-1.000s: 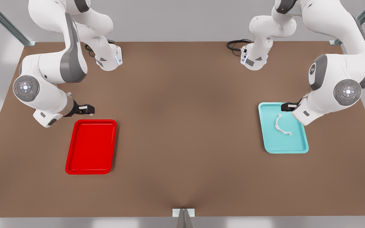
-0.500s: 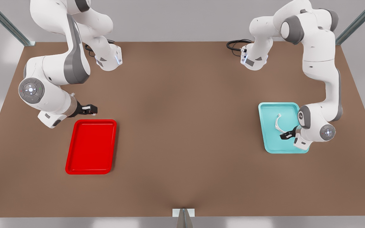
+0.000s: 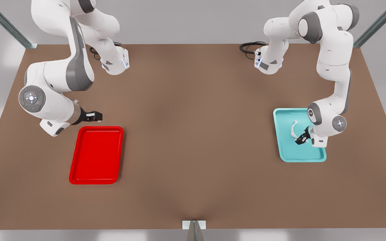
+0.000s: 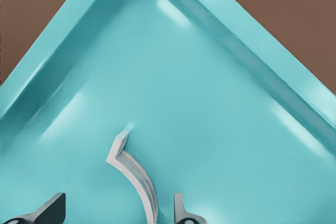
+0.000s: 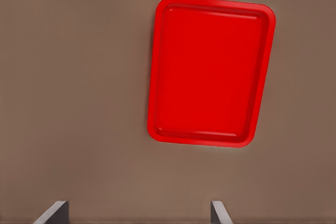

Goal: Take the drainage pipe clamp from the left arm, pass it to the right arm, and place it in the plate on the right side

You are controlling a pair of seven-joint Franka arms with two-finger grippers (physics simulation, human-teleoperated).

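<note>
The white drainage pipe clamp (image 3: 293,129) lies flat in the teal tray (image 3: 288,152) on the front view's right. My left gripper (image 3: 302,138) is down in that tray at the clamp's near end. In the left wrist view its fingers (image 4: 52,211) stand open and the clamp (image 4: 134,169) runs between them, closer to one finger. My right gripper (image 3: 95,116) hovers just beyond the far rim of the red plate (image 3: 95,154) on the front view's left. It is open with nothing in it, and its wrist view looks onto the plate (image 5: 210,72).
Both trays rest on a brown table (image 3: 193,134). The arm bases and black cables (image 3: 248,47) sit at the far edge. A grey bracket (image 3: 194,226) marks the middle of the near edge.
The left arm swung from the teal tray's far edge down to the clamp's near end and closed in on it. The right gripper barely shifted.
</note>
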